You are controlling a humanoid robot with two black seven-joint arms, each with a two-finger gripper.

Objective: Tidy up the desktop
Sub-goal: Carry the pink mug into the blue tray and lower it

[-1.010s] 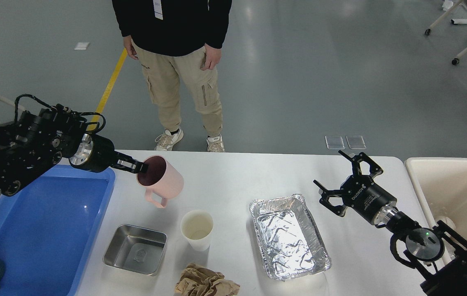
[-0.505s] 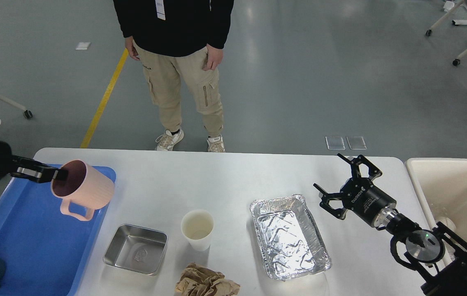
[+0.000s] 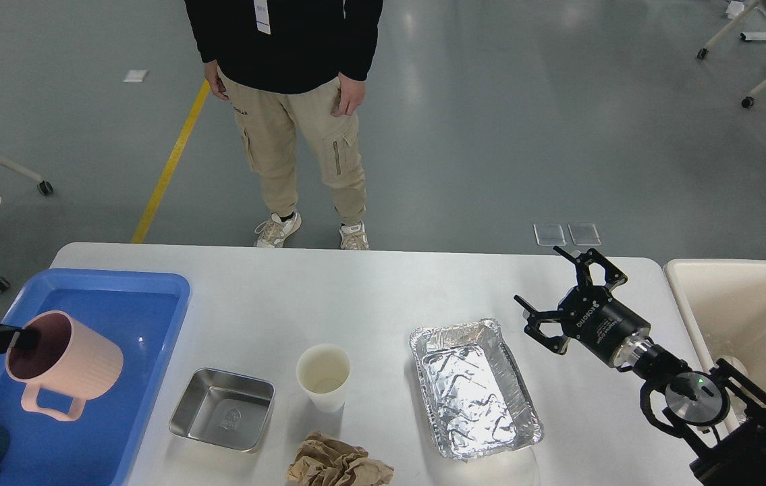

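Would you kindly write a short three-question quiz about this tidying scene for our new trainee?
1. True or false: the left gripper holds the pink mug by its rim over the blue tray.
2. Which item lies nearest the front edge of the desktop? A) paper cup B) crumpled brown paper C) foil tray
3. Fill in: the right gripper is ____ and holds nothing.

Key: 1 true; 2 B; 3 open.
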